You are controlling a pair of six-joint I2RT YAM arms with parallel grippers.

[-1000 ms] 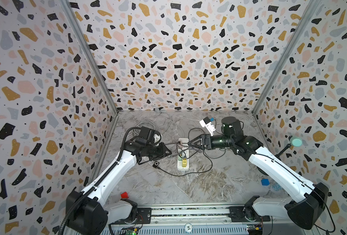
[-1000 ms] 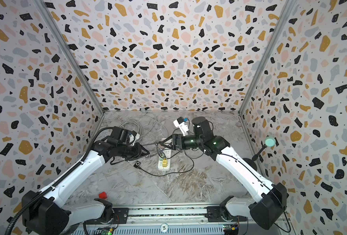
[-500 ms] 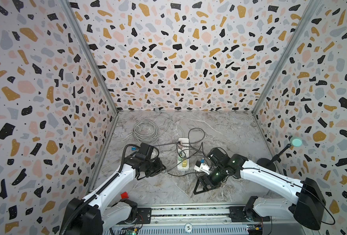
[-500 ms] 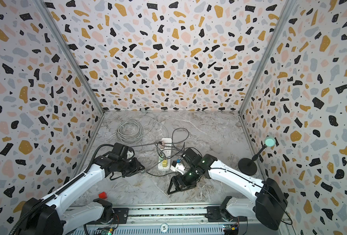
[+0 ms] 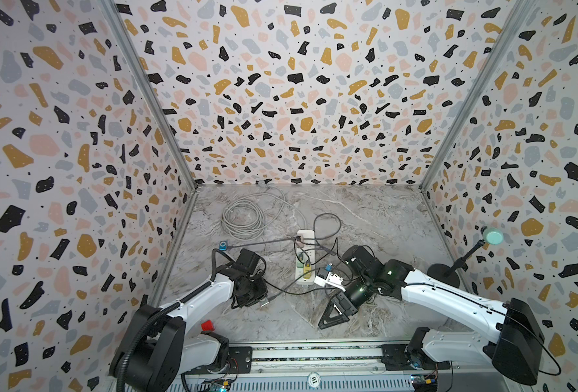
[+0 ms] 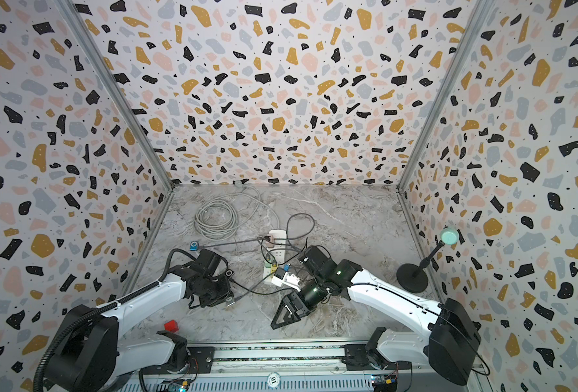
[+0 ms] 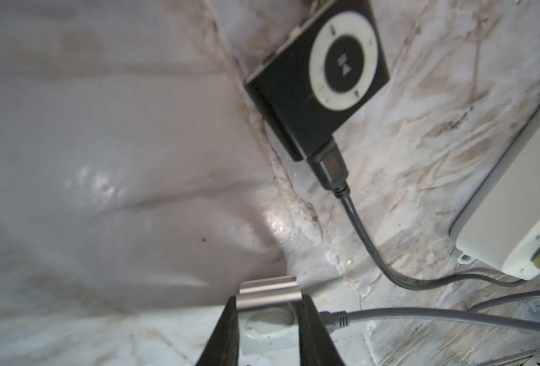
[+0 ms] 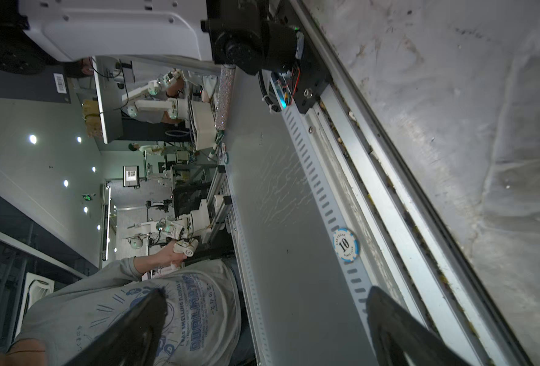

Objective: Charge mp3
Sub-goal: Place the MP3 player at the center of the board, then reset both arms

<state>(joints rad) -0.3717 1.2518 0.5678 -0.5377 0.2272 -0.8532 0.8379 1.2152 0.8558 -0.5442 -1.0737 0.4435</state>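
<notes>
I see left gripper [image 7: 268, 299] pinching silver mp3 [image 7: 267, 290] (lower half hidden between fingers [image 7: 223, 334]), right gripper [image 8: 267, 291] spread wide, gripping nothing.

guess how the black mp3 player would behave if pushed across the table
The black mp3 player lies flat on the table, so it would probably slide, not roll or tip. Its plugged-in black cable looks floppy and would likely trail along or tug it askew. The boxy casing looks rigid.
</notes>
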